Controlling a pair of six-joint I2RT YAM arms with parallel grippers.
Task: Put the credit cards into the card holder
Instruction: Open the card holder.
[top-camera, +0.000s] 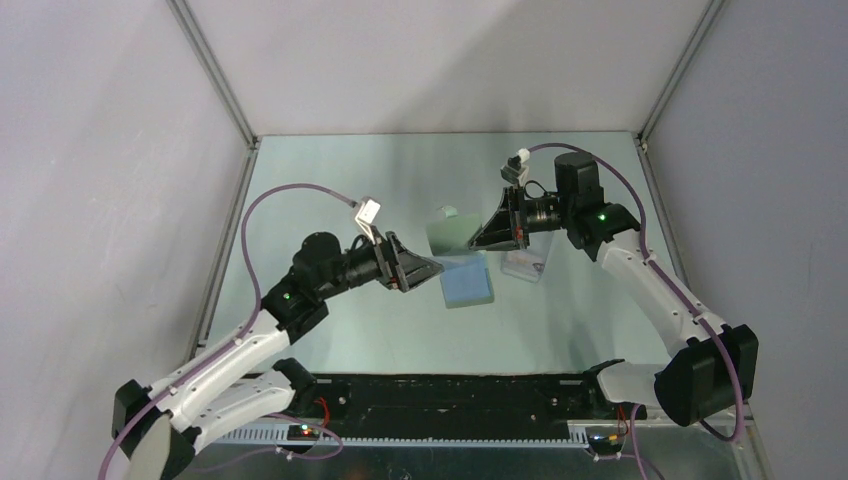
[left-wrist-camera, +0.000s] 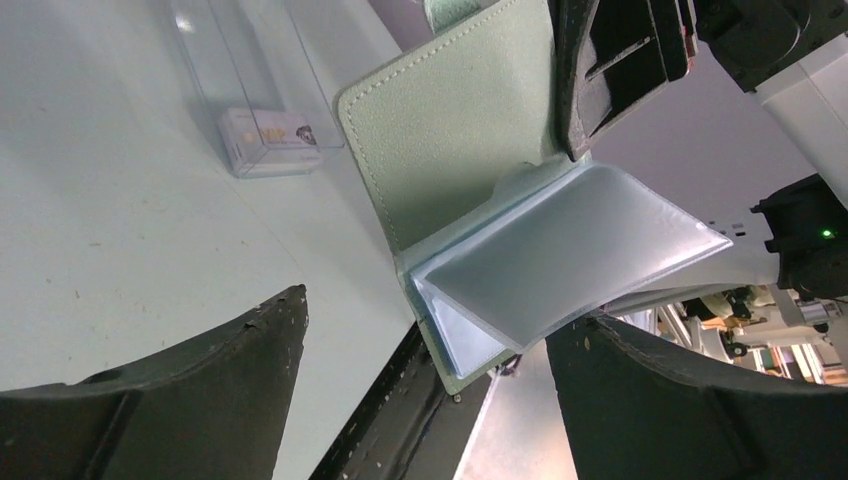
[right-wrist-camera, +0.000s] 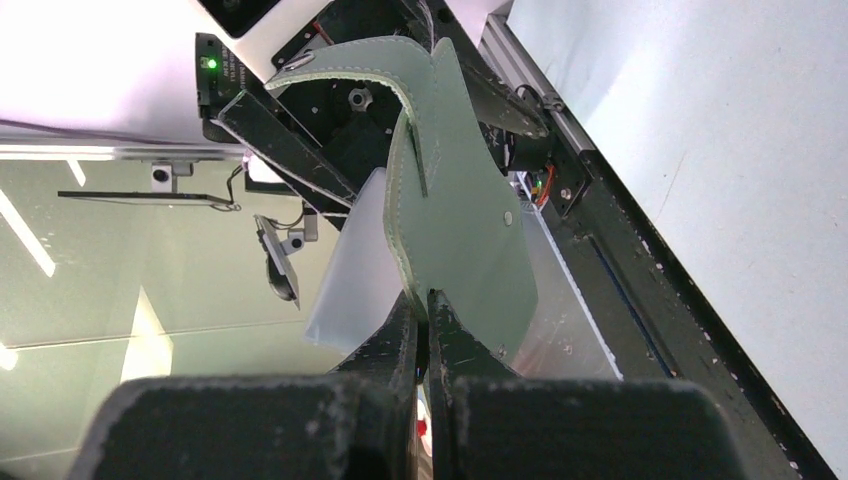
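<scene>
right gripper (right-wrist-camera: 428, 318): jaws pinched tight on the green cover of the card holder (left-wrist-camera: 450, 130), which it held up off the table (top-camera: 330, 180).
left gripper (top-camera: 418, 268): jaws spread wide with nothing in them; the holder's pale blue sleeves (left-wrist-camera: 575, 250) hung fanned open just ahead of its fingers.
card holder: was open, in the air between the two grippers, above mid-table.
credit cards (left-wrist-camera: 268, 140): lay inside the clear case (left-wrist-camera: 250, 60) on the table, near the right gripper and apart from the holder.
</scene>
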